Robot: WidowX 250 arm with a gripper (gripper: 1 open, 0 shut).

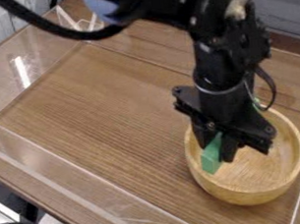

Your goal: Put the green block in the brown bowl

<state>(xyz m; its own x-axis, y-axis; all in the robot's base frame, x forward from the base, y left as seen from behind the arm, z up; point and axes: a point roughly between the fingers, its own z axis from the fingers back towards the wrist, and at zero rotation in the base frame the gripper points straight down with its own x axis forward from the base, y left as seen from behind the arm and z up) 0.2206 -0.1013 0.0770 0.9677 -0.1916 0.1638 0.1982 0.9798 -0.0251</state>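
Note:
The green block (213, 155) hangs tilted in my gripper (228, 145), whose black fingers are shut on its upper part. Only the bar's lower end shows below the fingers, and a sliver of green peeks out at the right side. The gripper points down over the left half of the brown bowl (281, 168), a round light wooden bowl at the right front of the table. The block's lower end hangs inside the bowl's rim, above the bowl's floor.
A clear plastic wall (66, 180) runs along the front and left of the wooden table (99, 99). A small clear stand (67, 28) sits at the back left. The arm (226, 38) reaches in from the top.

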